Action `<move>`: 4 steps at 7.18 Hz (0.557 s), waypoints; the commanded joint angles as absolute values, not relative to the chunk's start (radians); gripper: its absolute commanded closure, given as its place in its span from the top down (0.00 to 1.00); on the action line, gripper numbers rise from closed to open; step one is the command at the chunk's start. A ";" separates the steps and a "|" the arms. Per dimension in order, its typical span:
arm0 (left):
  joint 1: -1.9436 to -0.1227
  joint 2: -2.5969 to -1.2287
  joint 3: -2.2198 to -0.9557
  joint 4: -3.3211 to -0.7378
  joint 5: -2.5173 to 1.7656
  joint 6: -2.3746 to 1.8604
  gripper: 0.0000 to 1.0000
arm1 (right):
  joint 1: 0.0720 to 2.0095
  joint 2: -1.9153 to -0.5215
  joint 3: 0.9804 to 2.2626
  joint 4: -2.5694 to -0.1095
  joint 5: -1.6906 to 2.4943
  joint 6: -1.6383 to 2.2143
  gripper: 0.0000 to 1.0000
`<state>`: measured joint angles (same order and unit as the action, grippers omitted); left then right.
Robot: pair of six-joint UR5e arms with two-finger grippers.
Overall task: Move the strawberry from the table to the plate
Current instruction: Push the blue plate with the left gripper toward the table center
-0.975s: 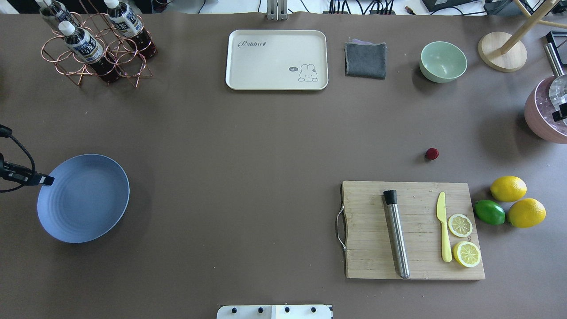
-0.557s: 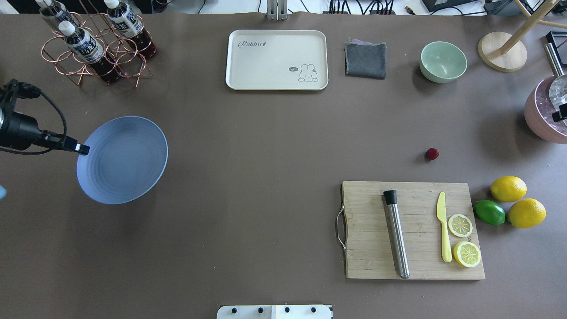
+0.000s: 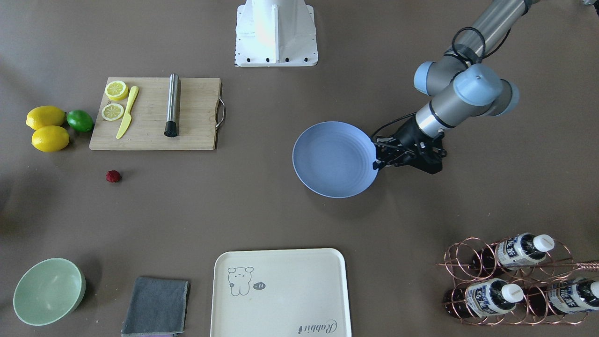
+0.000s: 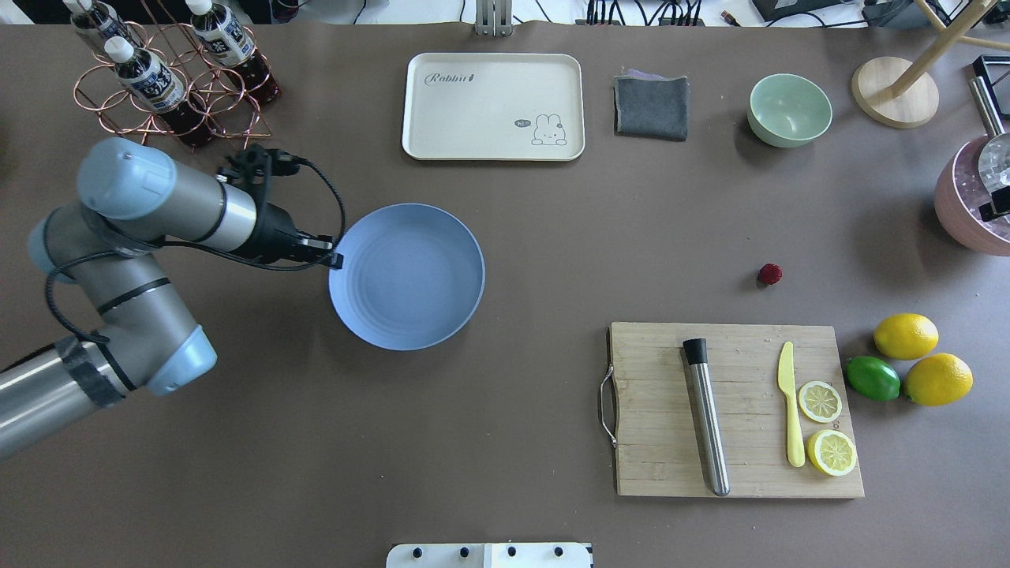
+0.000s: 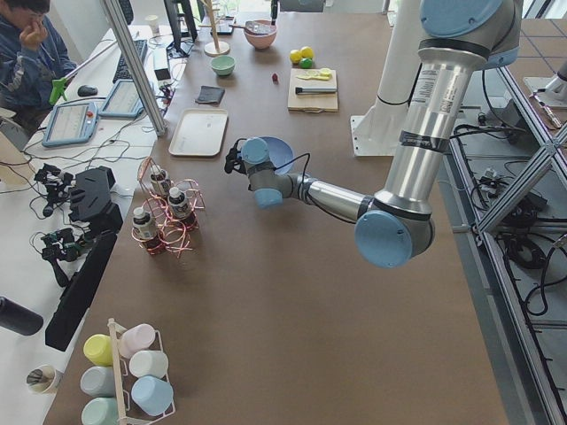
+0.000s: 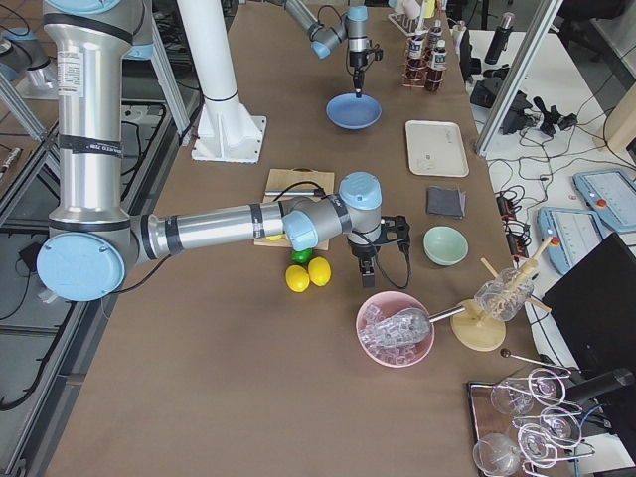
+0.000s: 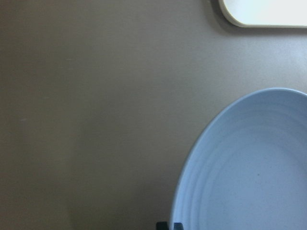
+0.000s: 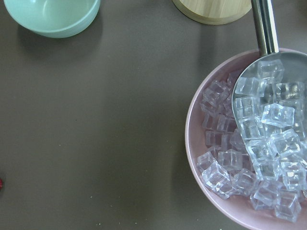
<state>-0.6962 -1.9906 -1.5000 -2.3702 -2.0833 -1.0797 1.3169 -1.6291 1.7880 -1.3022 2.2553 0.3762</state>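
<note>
The light blue plate (image 4: 410, 280) hangs a little above the table (image 4: 552, 237), left of the middle, and casts a shadow underneath. My left gripper (image 4: 335, 259) is shut on its left rim; the front-facing view shows the same gripper (image 3: 376, 161) on the plate (image 3: 334, 159). In the left wrist view, the plate (image 7: 249, 167) fills the lower right. The small dark red strawberry (image 4: 769, 274) lies on the table far to the right, just beyond the cutting board. My right gripper (image 6: 364, 270) hangs by the pink ice bowl; whether it is open or shut I cannot tell.
A wooden cutting board (image 4: 734, 410) carries a steel muddler, a yellow knife and lemon slices. Two lemons and a lime (image 4: 872, 378) lie to its right. At the back stand a cream tray (image 4: 493, 106), grey cloth (image 4: 651, 106), mint bowl (image 4: 789, 109) and bottle rack (image 4: 170, 79). The pink ice bowl (image 8: 240, 201) sits far right.
My left arm has swung in from the left edge, carrying the plate rightward toward the table's middle. The strawberry has not moved.
</note>
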 commanded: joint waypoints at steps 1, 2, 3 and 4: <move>-0.579 -2.116 -1.483 -2.269 -1.950 -1.129 0.00 | 1.313 -1.628 1.786 -1.301 2.255 0.376 0.99; -0.557 -2.155 -1.445 -2.269 -1.931 -1.150 0.00 | 1.309 -1.628 1.786 -1.302 2.255 0.377 1.00; -0.558 -2.169 -1.430 -2.269 -1.931 -1.147 0.00 | 1.305 -1.628 1.786 -1.302 2.255 0.377 1.00; -0.567 -2.171 -1.431 -2.272 -1.933 -1.140 0.91 | 1.301 -1.623 1.786 -1.302 2.255 0.379 0.99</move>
<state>-0.5646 -2.1581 -1.4397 -2.2712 -1.9363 -1.1431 1.3060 -1.6264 1.7856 -1.3022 2.2550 0.3776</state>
